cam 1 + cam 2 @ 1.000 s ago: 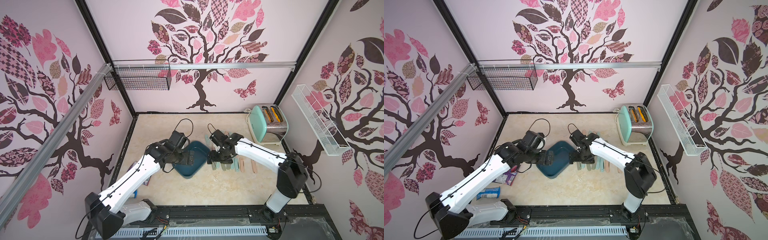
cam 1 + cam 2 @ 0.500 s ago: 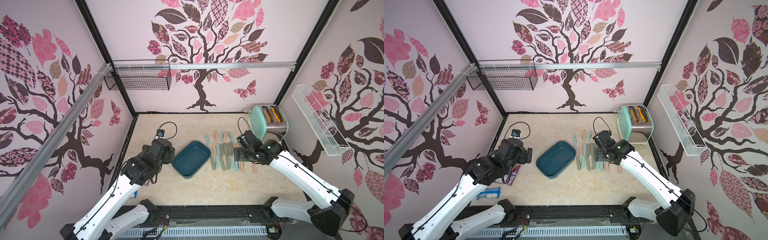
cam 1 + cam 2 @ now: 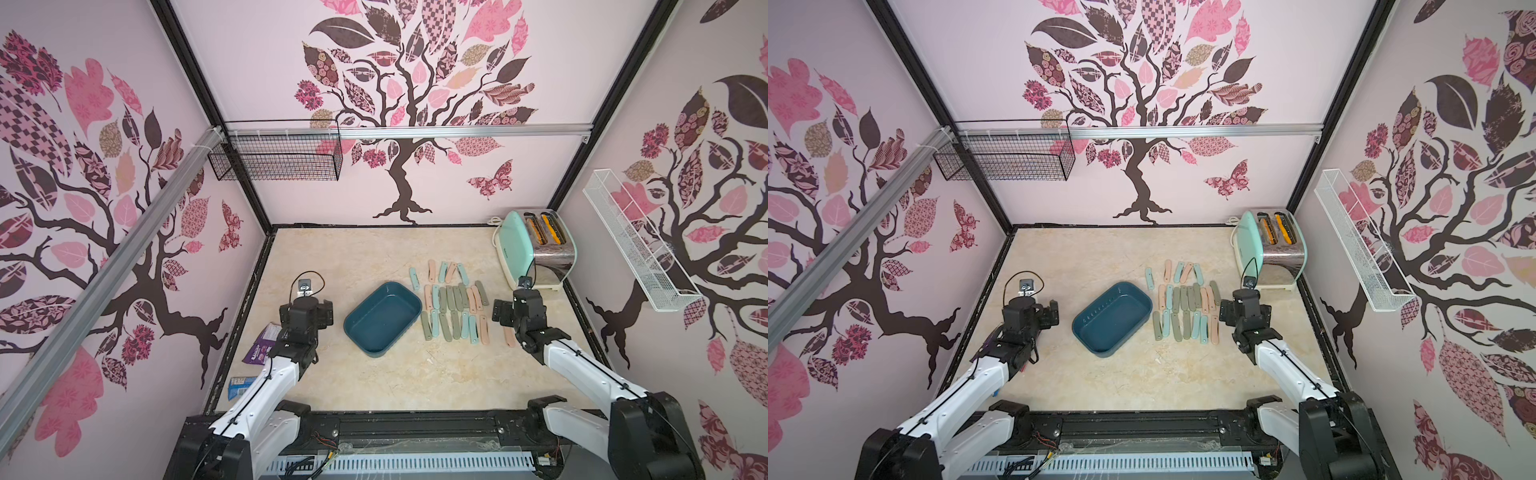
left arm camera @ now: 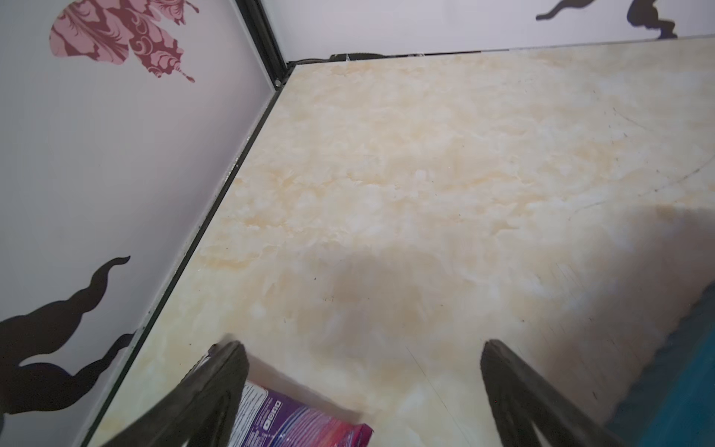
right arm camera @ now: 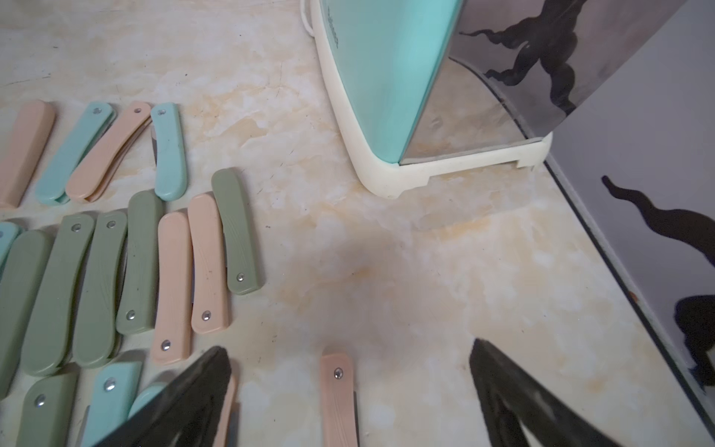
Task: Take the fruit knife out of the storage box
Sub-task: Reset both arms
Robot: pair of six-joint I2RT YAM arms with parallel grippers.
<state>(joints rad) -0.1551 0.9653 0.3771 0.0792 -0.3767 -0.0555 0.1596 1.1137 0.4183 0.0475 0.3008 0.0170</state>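
Pale marble-look table (image 3: 374, 382) lies under us, and only our arms have moved over it. A second ago both arms were bent in over the box (image 3: 380, 322). Now both have drawn back, the left gripper (image 4: 361, 348) to the left of the box and the right gripper (image 5: 351, 348) to the right of the knives (image 3: 453, 309). Each stands spread wide with nothing between its jaws.

We see nothing inside the box in both top views. Every knife we can find lies folded on the table just right of it, in rough rows of green, peach and mint. One peach knife (image 5: 337, 391) lies apart from the rows, under the right gripper. We judge the task done: no knife is left to lift out, and the arms look to be heading home.

Beyond that, a toaster (image 3: 536, 249) stands in the far right corner, and a purple packet (image 3: 259, 345) and a blue packet (image 3: 239, 386) lie by the left edge. A pink-and-brown tree print covers the walls. A black basket (image 3: 276, 160) hangs far left, and a white basket (image 3: 640, 245) hangs on the right wall.
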